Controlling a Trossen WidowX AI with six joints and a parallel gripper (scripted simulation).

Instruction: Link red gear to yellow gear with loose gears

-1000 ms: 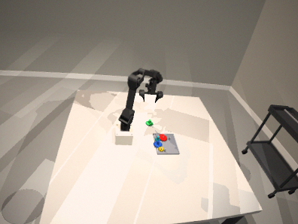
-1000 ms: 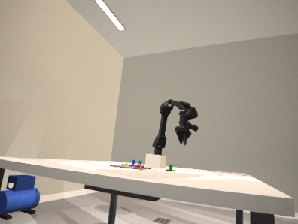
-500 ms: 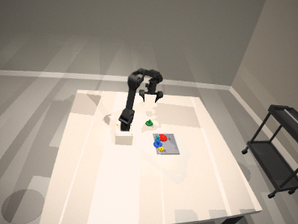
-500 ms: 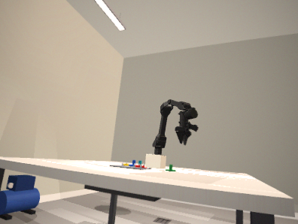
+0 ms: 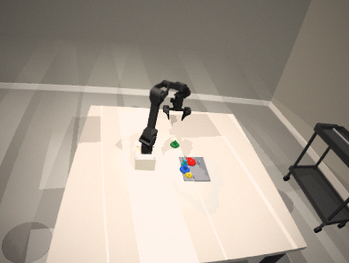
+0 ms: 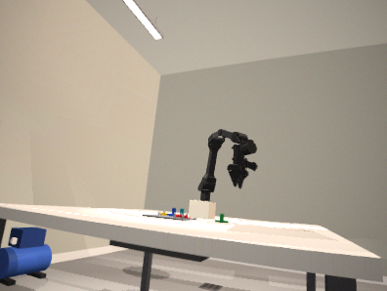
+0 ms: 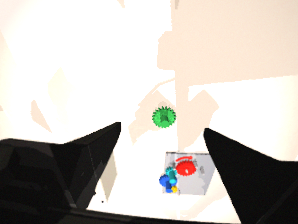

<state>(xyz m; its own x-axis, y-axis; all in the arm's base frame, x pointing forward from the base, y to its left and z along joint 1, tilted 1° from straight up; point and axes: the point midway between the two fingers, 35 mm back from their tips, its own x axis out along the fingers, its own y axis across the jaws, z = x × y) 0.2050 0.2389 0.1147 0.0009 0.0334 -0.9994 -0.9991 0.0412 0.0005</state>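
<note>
- So from my end the gripper (image 5: 177, 116) (image 6: 237, 186) (image 7: 162, 128) hangs fingers-down, high over the table (image 5: 128, 221) (image 6: 293, 236), fingers spread wide with nothing between them.
- My green gear (image 5: 174, 144) (image 6: 222, 219) (image 7: 164, 117) stands on the table, knob up, off the grey board (image 5: 202, 173) (image 6: 151, 216) (image 7: 196, 186) and well apart from it. On the wrist cam it shows between the two fingertips, but way below them.
- Red gear (image 5: 190, 161) (image 6: 180, 216) (image 7: 186, 168) is on the board, with the red arrow (image 7: 184, 158) curving right beside it.
- Teal gear (image 5: 184, 162) (image 6: 182, 212) (image 7: 171, 172) is just beside the red one, at the board's edge. Can't tell if it's seated flat.
- Blue gear (image 5: 184, 169) (image 6: 173, 212) (image 7: 165, 180) is between the teal and yellow ones; can't tell if the teeth mesh.
- Yellow gear (image 5: 187, 175) (image 6: 163, 213) (image 7: 174, 189) is near the board's corner, next to the blue.
- The arm's white base block (image 5: 145, 163) (image 6: 202, 209) (image 7: 108, 180) is near the board, not touching it.
</note>
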